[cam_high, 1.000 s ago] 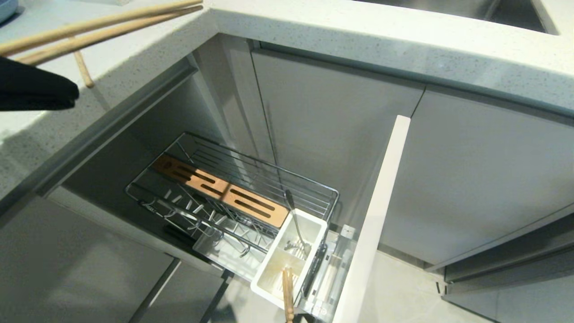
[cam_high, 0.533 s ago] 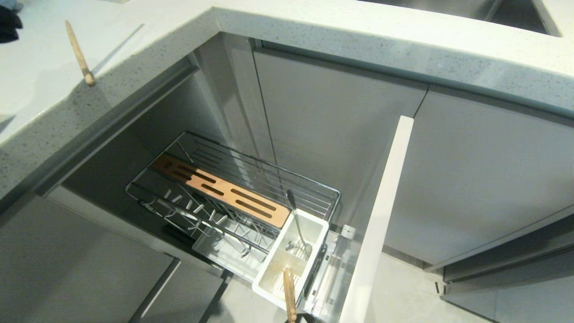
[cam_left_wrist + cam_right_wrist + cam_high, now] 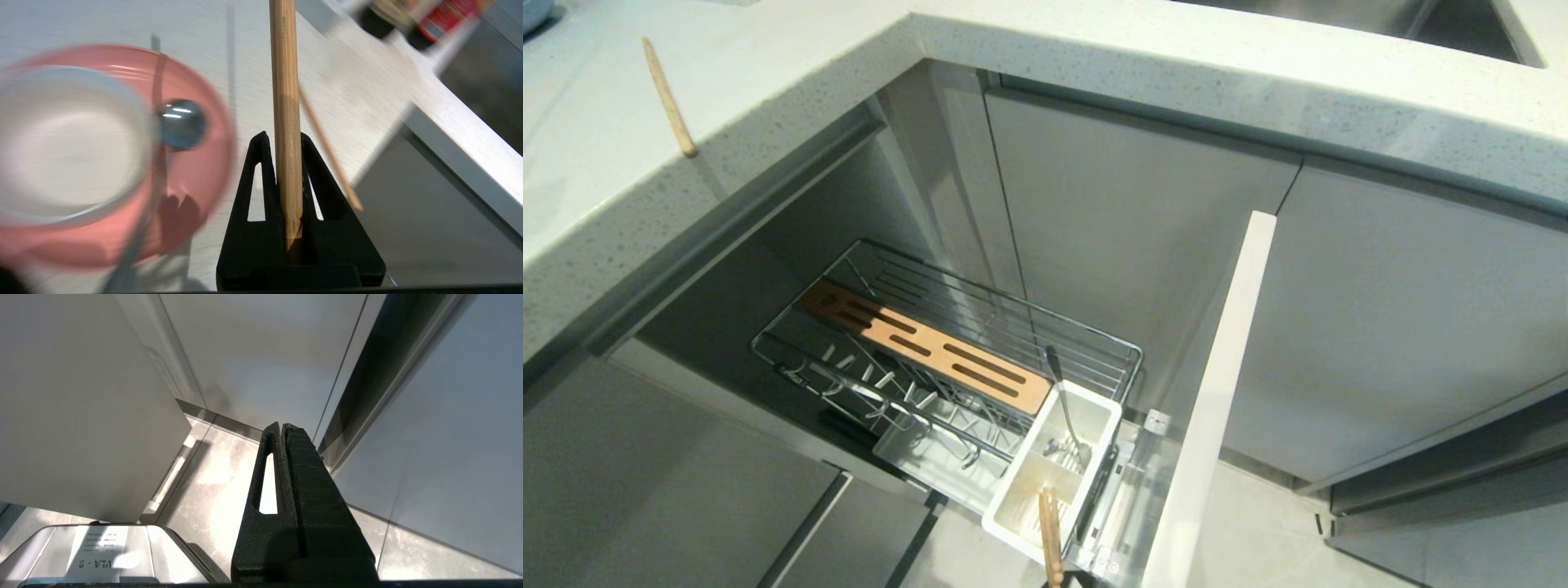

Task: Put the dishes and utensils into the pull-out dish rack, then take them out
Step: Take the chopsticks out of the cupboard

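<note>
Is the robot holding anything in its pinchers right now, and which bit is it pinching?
Yes. The left gripper pinches two wooden chopsticks near one end, above the counter. The right gripper is shut on nothing.

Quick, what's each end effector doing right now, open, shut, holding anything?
Left end effector: shut on two chopsticks.
Right end effector: shut, empty.

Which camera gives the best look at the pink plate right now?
The left wrist view: the pink plate lies on the counter with the white bowl in it, though blurred. The head view and right wrist view show nothing of it.
</note>
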Motion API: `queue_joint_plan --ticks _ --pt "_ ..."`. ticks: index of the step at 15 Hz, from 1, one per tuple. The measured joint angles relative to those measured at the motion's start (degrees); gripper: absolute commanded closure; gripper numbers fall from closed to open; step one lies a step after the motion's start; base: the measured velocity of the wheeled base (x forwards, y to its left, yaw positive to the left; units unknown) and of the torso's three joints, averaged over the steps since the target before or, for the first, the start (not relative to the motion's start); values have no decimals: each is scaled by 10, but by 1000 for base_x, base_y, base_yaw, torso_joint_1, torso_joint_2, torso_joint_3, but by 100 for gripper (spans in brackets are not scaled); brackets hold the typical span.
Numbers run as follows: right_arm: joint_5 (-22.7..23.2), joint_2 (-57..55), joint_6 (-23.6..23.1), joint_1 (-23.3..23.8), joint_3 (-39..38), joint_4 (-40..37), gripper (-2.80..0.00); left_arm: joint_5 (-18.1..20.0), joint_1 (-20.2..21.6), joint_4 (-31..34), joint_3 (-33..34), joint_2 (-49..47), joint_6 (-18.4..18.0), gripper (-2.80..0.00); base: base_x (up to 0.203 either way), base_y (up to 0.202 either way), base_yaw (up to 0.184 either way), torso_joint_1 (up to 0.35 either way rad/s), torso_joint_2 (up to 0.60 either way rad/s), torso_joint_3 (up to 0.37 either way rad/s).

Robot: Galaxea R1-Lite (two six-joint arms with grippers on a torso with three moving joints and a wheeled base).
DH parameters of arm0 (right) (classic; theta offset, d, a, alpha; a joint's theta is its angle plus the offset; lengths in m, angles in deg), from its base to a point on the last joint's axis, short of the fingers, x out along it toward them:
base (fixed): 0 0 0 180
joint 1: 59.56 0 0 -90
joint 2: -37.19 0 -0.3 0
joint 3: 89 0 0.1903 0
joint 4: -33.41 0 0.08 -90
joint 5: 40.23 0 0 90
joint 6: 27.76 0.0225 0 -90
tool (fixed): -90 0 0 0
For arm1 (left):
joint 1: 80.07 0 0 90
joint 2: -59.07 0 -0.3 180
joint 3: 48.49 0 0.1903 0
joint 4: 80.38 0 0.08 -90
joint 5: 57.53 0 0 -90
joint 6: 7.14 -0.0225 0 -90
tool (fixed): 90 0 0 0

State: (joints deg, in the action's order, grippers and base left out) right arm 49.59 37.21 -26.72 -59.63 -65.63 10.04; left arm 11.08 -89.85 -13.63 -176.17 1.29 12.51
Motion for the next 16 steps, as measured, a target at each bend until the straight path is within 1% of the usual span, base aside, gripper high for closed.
queue_joint_plan --ticks 2,5,8,9,11,12,14,16 --pt "0 0 0 0 0 0 0 16 110 -4 25 33 4 0 0 0 0 0 0 0" --pt "0 0 0 0 0 0 0 27 272 -6 63 72 31 0 0 0 0 0 0 0" --pt "0 0 0 0 0 0 0 39 409 -4 119 97 59 0 0 0 0 0 0 0" --pt "0 0 0 0 0 0 0 48 444 -3 139 102 69 0 0 0 0 0 0 0" --pt "0 0 0 0 0 0 0 84 500 -1 182 109 100 0 0 0 0 0 0 0" --pt "0 0 0 0 0 0 0 101 514 1 195 109 122 0 0 0 0 0 0 0" --pt "0 0 0 0 0 0 0 142 534 14 213 105 178 0 0 0 0 0 0 0" --pt "0 0 0 0 0 0 0 171 545 24 219 96 237 0 0 0 0 0 0 0"
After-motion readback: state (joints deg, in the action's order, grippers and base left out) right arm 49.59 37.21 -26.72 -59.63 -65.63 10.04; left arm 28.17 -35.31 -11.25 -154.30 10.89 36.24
